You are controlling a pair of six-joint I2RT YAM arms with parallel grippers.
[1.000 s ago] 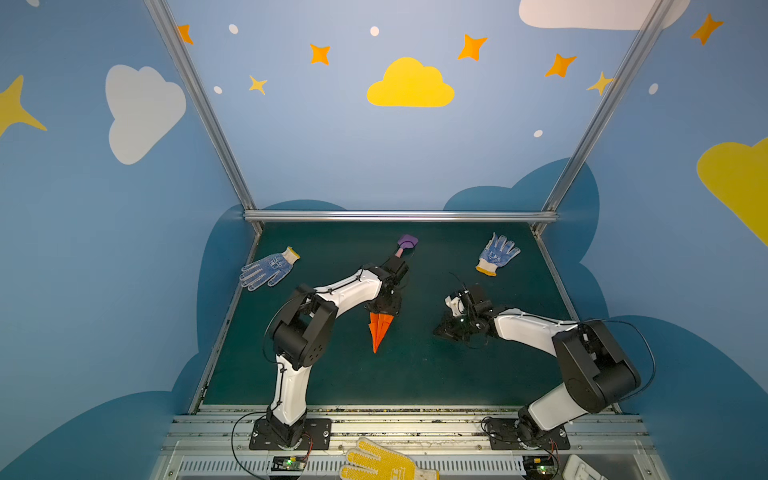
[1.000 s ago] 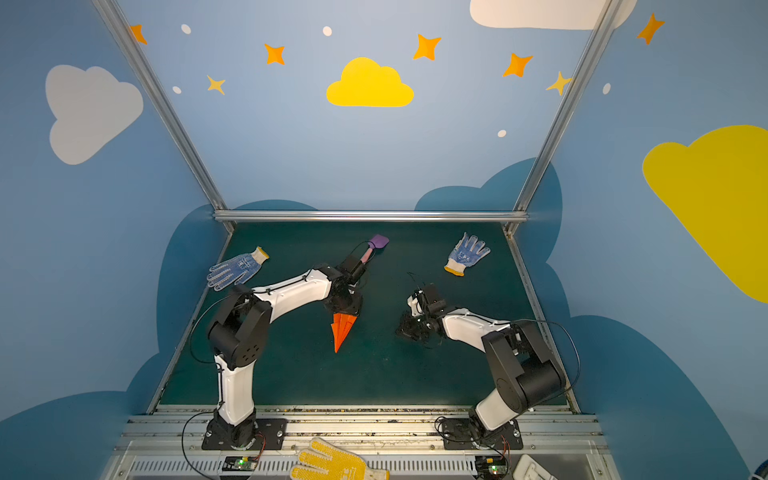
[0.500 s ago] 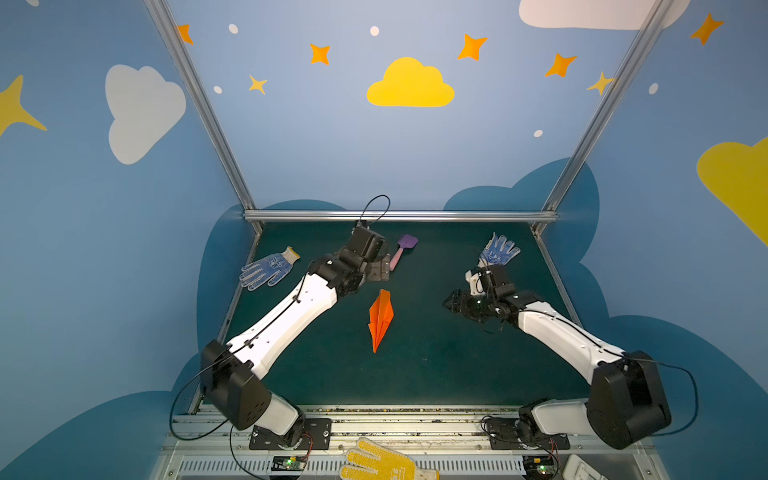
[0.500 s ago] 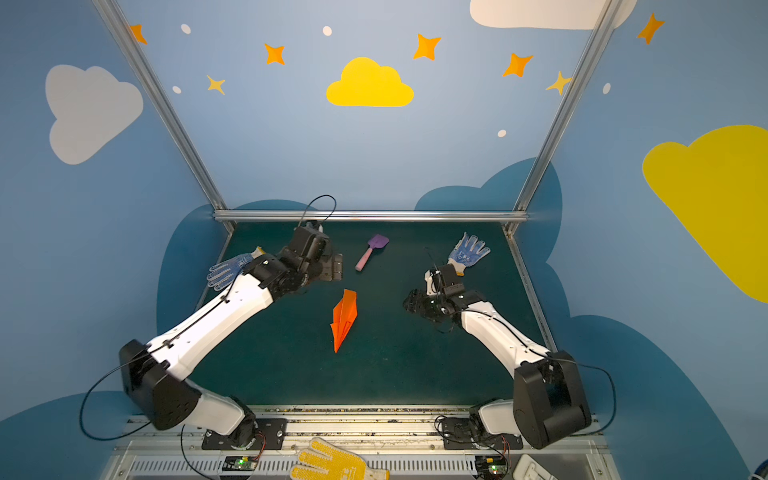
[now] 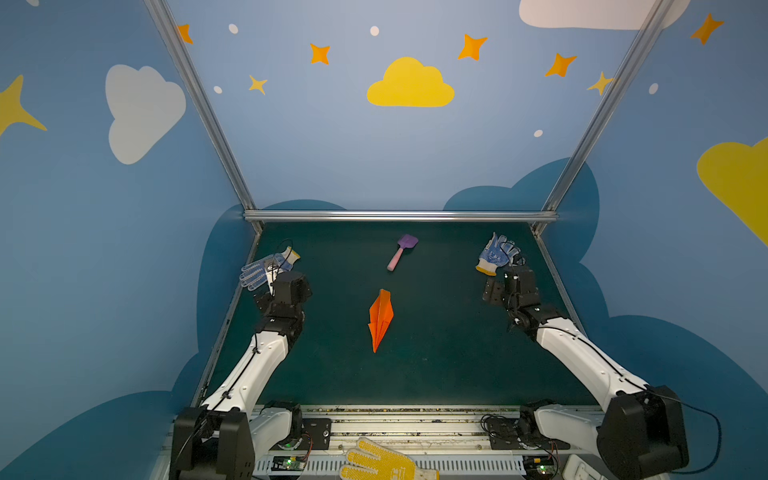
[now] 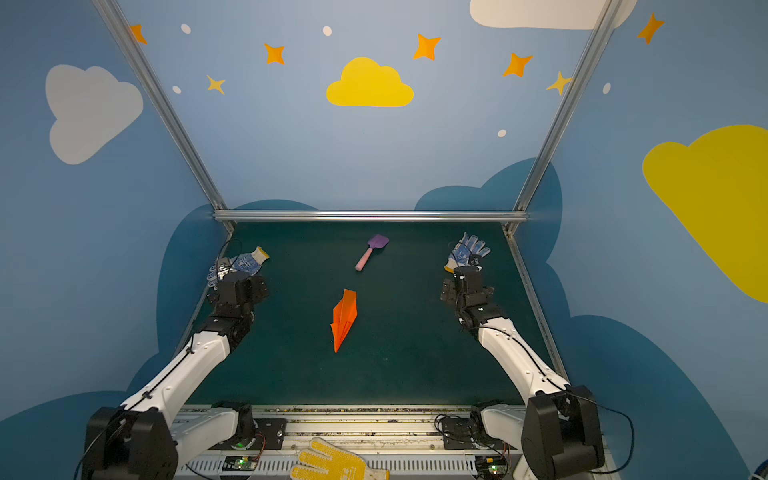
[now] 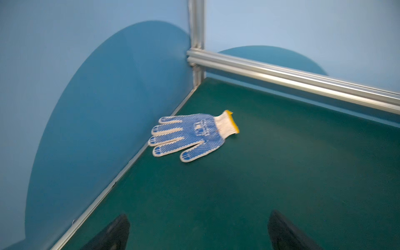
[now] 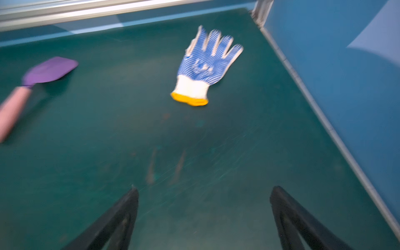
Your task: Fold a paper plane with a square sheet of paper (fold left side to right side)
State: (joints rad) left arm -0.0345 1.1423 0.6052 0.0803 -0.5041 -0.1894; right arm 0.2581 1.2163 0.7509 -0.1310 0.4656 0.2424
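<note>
The paper plane [image 5: 380,320] lies flat near the middle of the green worktop [image 5: 436,365], free of both arms. It is a slim orange dart with creased wings. Its sharp nose points toward the near edge and its blunt tail toward the far edge; both top views show it the same way [image 6: 344,319].

The left gripper [image 7: 198,216] hangs over the worktop close to the left edge, toward the far left corner. Its jaws are spread wide, and in the left wrist view only bare green surface shows between them. Just beyond it a blue-dotted glove [image 7: 190,135] lies flat against the left edge, fingers toward the wall and yellow-trimmed cuff toward the middle of the worktop.

The right gripper [image 8: 204,189] hangs close to the right edge, toward the far right corner. Its jaws are also spread wide with nothing between them. The right wrist view is blurred, yet a second blue-dotted glove [image 8: 205,65] is plain beyond the jaws, fingers toward the far edge.

A spatula [image 5: 401,250] with a purple head and pink handle lies between the plane and the far edge, apart from the plane, its head toward the far edge.

A yellow dotted glove [image 5: 382,461] rests on the rail in front of the near edge, off the green surface.
</note>
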